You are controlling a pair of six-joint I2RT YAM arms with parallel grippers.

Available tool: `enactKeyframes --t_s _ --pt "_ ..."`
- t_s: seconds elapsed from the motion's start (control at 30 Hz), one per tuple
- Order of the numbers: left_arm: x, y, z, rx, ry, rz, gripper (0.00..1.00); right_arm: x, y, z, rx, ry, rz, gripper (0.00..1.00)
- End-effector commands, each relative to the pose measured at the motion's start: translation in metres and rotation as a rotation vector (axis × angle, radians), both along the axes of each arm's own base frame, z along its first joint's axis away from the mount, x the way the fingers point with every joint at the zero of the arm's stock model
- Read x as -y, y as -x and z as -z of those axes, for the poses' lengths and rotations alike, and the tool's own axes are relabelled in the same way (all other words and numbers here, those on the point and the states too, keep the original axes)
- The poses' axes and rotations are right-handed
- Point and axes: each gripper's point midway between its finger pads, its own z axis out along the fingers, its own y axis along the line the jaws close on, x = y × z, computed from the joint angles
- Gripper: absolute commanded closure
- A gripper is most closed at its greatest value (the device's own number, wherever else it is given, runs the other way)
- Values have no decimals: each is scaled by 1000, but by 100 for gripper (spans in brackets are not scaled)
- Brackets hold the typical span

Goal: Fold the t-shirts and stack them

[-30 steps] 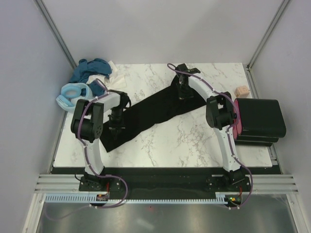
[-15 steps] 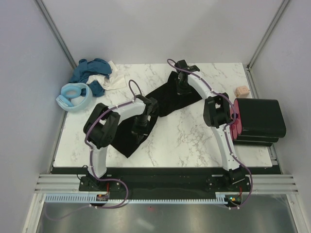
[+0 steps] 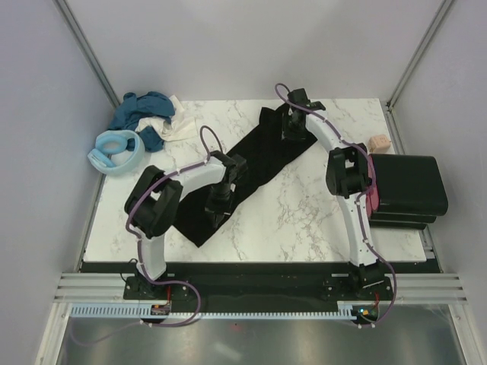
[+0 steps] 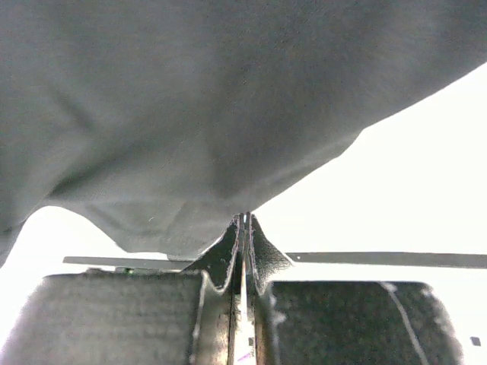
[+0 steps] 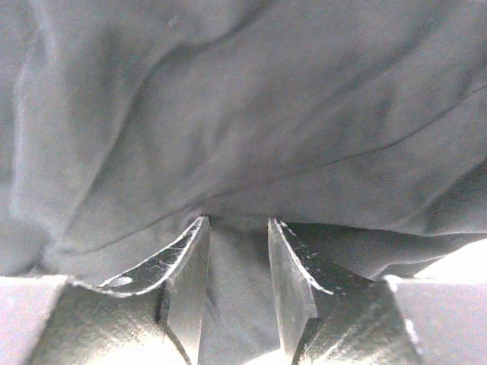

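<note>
Black t-shirt (image 3: 259, 156) found pinched between left gripper (image 4: 245, 228) fingertips, pressed fully together. Found right gripper (image 5: 236, 255) fingers (image 5: 186, 262) parted, same cloth slack in the gap. Traced shirt as a folded band slanting across marble table (image 3: 319, 220), far centre to near left. Logged heap of t-shirts (image 3: 144, 114) far-left, folded stack (image 3: 403, 186) at right edge

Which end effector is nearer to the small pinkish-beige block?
Right. The right end effector, over the black cloth t-shirt, is left of the small pinkish-beige block; the left end effector is much farther to its left.
</note>
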Motion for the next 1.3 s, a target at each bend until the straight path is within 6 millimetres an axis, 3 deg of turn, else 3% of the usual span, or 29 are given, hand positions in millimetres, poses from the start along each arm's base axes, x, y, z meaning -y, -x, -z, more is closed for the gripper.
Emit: enactKeyframes --t_s 0.0,0.03,0.07,0.17,0.27,0.47,0.67,0.93,1.07,1.13,1.27 --pt "11 -47 -49 267 59 -60 94 -34 -4 -96 212 -162 -89 55" --pt "10 -55 -54 304 55 -74 92 -36 6 -97 202 -167 -110 53" --pt "9 -61 -61 332 64 -94 90 -39 12 -125 246 -189 -126 52" --pt "-6 -81 -68 370 53 -159 88 -49 34 -145 249 -208 -157 51" --pt "-30 -89 -55 323 15 -207 89 -54 53 -141 189 -226 -164 51" --pt "-72 -95 -25 250 -88 -263 90 -72 87 -93 66 -150 -224 50" --pt "-73 -103 -7 223 -73 -250 95 -79 102 -56 -1 -55 -254 50" --pt "-75 -77 16 97 -71 -199 98 -71 121 -4 -125 63 -238 51" --pt "-75 -59 20 54 -79 -169 98 -65 125 14 -183 125 -219 60" --pt "-70 -50 22 32 -64 -156 98 -64 126 31 -223 149 -223 71" --pt "-62 -33 21 10 -63 -121 98 -67 117 35 -226 168 -225 97"
